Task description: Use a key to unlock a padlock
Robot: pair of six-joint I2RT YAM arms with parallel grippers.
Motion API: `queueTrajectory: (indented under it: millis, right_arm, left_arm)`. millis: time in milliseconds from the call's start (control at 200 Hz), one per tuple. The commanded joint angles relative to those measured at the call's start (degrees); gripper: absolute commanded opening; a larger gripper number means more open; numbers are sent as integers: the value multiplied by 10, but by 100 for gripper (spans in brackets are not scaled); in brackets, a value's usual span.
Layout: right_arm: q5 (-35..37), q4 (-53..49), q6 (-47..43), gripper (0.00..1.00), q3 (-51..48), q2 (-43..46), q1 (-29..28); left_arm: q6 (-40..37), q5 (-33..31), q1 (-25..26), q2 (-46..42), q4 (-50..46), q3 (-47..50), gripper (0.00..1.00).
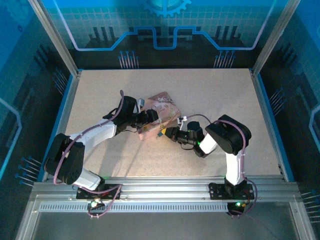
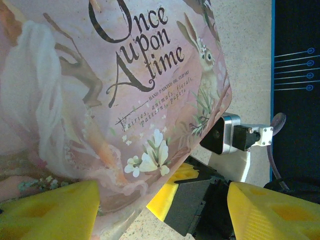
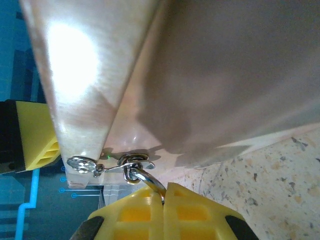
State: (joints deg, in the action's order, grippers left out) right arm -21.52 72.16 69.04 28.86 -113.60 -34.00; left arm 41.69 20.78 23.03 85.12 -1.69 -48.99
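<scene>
From overhead, both arms meet at the pink tin [image 1: 165, 106], left gripper [image 1: 149, 122] on its near-left edge, right gripper [image 1: 169, 132] at its near corner; the lock hardware is too small to read here. The left wrist view catches the lid, "Once upon a time", with the yellow fingers [image 2: 50, 212] spread wide: one overlaps the tin, the other stands clear. The right wrist view looks at the side of the tin. A metal loop [image 3: 134, 172] hangs from the clasp [image 3: 82, 164], and its tail is pinched between fingers pressed tight together. Shackle or key, I cannot tell.
</scene>
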Motion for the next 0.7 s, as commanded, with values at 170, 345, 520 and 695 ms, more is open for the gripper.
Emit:
queueTrajectory:
  millis: [170, 345, 520, 695]
  right_arm:
    - [12, 50, 43, 1, 1, -7, 11]
    - [16, 51, 50, 1, -2, -6, 15]
    - [16, 52, 53, 1, -4, -6, 18]
    - [14, 50, 56, 1, -6, -4, 22]
  left_arm:
    - [7, -8, 5, 9, -70, 35, 70]
    - [7, -8, 5, 10, -69, 35, 70]
    - [7, -8, 5, 11, -70, 34, 70]
    - [10, -5, 5, 11, -66, 34, 70]
